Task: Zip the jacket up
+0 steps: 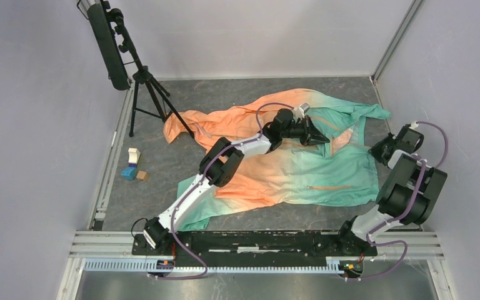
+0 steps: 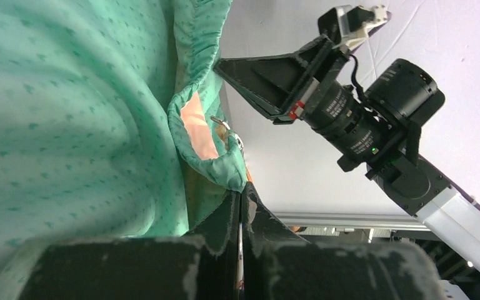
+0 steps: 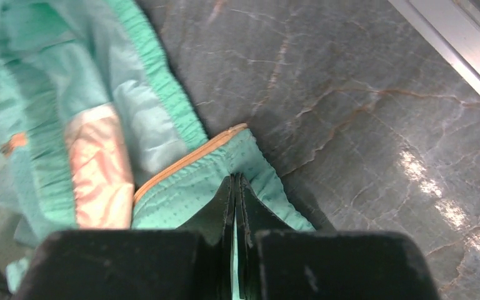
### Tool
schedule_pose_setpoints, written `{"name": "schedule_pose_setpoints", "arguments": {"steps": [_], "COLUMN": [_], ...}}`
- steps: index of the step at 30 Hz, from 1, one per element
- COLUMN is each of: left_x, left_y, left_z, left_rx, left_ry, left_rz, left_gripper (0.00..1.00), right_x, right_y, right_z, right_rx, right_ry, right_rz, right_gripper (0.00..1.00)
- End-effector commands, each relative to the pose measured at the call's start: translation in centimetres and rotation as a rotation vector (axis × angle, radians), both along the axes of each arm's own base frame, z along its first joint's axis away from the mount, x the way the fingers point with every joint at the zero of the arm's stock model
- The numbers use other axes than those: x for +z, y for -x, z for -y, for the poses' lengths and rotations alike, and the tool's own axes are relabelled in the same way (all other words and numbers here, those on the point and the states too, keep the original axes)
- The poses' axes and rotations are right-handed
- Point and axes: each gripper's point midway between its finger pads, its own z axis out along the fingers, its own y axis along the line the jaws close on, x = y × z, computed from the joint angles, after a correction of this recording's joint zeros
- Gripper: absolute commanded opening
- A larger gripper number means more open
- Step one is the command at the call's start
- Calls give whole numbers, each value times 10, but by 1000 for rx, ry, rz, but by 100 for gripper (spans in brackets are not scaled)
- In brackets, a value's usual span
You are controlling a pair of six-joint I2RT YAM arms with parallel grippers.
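Pinching the jacket (image 1: 287, 175) in both closed jaws.

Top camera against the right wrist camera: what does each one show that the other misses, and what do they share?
Only the top view shows the whole jacket spread out, the left arm and right arm, a tripod and small blocks at the left. Only the right wrist view shows up close the right gripper shut on a mint-green corner of the jacket, beside an orange zipper edge. Both show the jacket lying on the grey table.
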Motion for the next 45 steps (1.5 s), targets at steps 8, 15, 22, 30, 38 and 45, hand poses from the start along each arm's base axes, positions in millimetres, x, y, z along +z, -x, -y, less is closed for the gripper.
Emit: {"name": "schedule_pose_setpoints", "arguments": {"steps": [8,15,22,30,38,45], "left_x": [18,11,11,8,13,14], "left_y": [-18,-20,-26,-27,-21,-23], "left_z": [2,2,-1,-1,4,4], "left_rx": [32,50,59,65,53,55], "left_ry": [36,59,64,75,97,109], "left_rz": [31,-27,-27,-59,-68,-75], "left_gripper": [2,2,2,2,2,2], "right_x": [64,10,40,58,73,37], "right_y": [4,39,37,24,-4,14], "right_z": [-105,-88,-51,-1,-2,-14], "right_rx": [522,361,292,-82,-389,-566], "right_ry": [-97,-153,103,113,79,-32], "right_rz": [257,150,168,28,-221,-320], "right_gripper": [0,0,48,87,73,62]}}
